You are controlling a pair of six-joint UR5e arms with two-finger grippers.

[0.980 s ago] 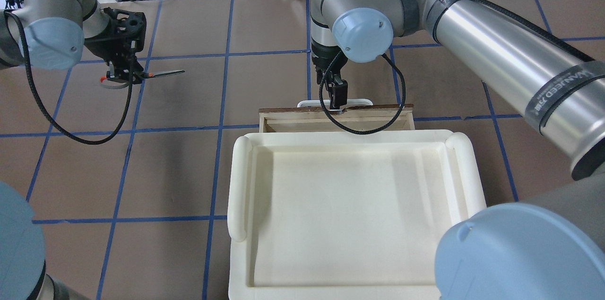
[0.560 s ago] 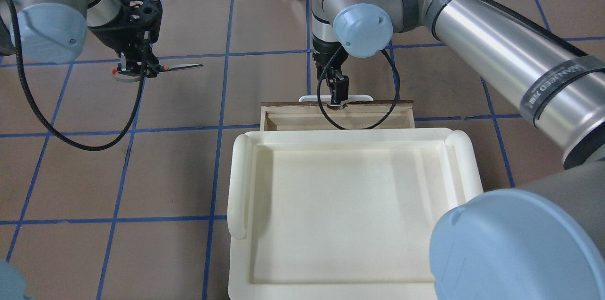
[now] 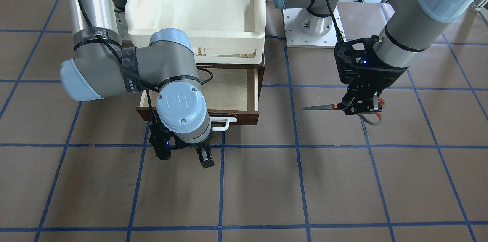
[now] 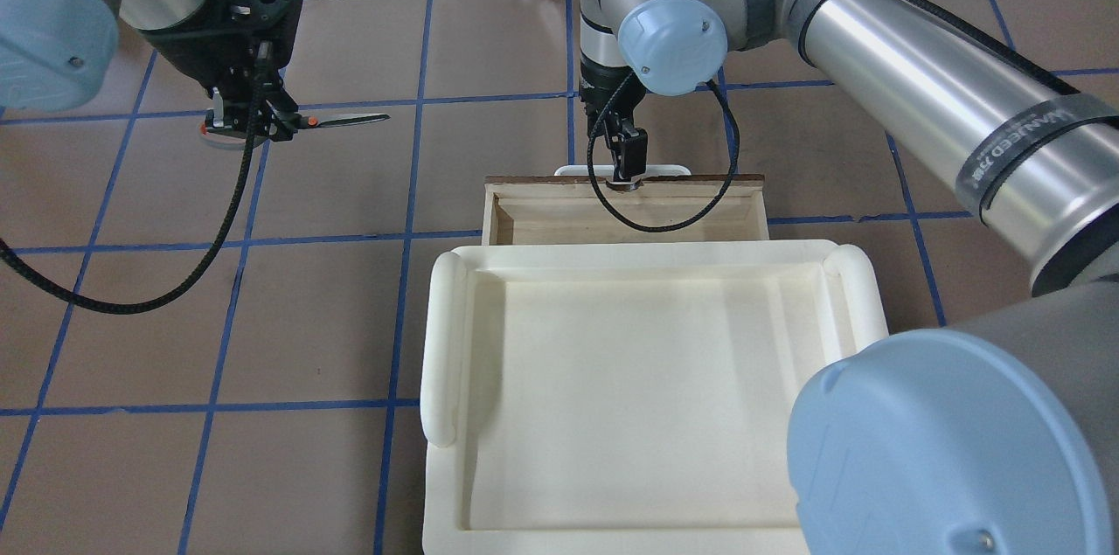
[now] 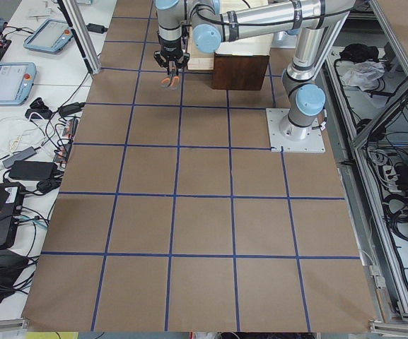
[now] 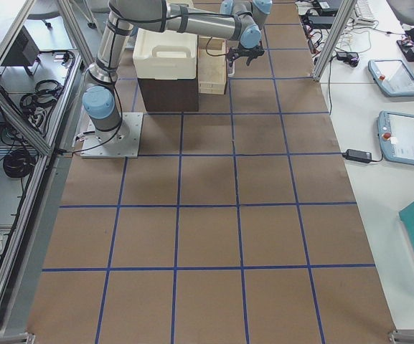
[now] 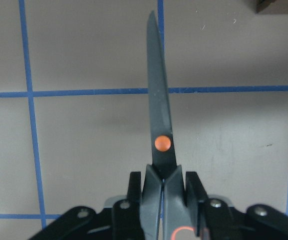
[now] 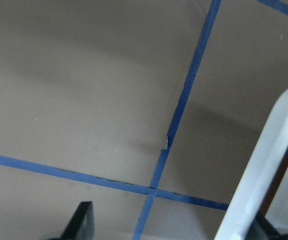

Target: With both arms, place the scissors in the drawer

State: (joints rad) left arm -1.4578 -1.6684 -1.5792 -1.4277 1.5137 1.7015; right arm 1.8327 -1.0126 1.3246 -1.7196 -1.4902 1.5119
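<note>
A brown table [image 3: 343, 181] gridded with blue tape carries a dark brown wooden drawer [image 3: 244, 117], standing open to show its pale wood floor, beneath a white foam tray [image 3: 260, 4]. The right gripper [image 4: 623, 177] sits at the drawer's white bar handle [image 3: 225, 122], fingers spread apart. The left gripper [image 3: 357, 110] is clamped on the small, dark-bladed, grey-handled scissors [image 3: 324, 107] just behind the orange pivot. It holds them level above the table, well apart from the drawer, tips pointing toward it.

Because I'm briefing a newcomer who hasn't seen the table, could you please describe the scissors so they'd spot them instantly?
Find the white foam tray above the open brown drawer. Out on the robot's left, the left pincer holds the scissors, tips toward the drawer. Nothing else has dark blades and an orange pivot dot.
</note>
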